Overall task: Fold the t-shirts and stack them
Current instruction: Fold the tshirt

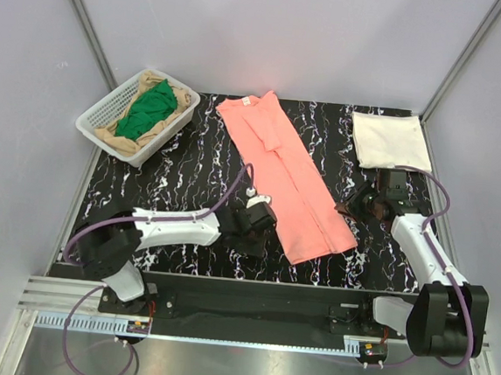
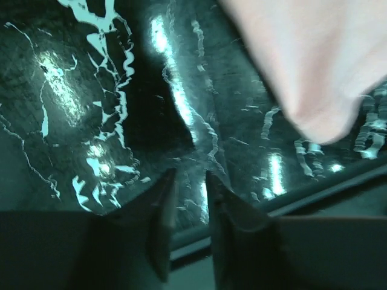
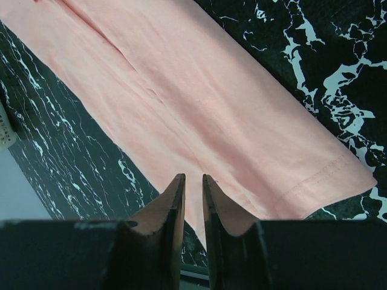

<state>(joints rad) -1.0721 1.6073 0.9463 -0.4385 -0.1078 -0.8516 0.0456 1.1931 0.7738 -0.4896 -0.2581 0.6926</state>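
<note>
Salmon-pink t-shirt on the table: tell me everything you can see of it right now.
The salmon-pink soft cloth t-shirt is folded lengthwise into a long narrow strip, lying flat and diagonal on the black white-veined table, collar end far, stitched hem near. A sleeve lies folded on top near the collar. The left claw stands open beside its left edge, clear of it; the right claw is close by its right edge, gripping nothing.

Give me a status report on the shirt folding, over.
Left gripper slightly open, empty, off the cloth. Right gripper likewise, beside the salmon-pink shirt. Shirt folded into a long strip; cream shirt folded, far right. Nothing blocking.
</note>
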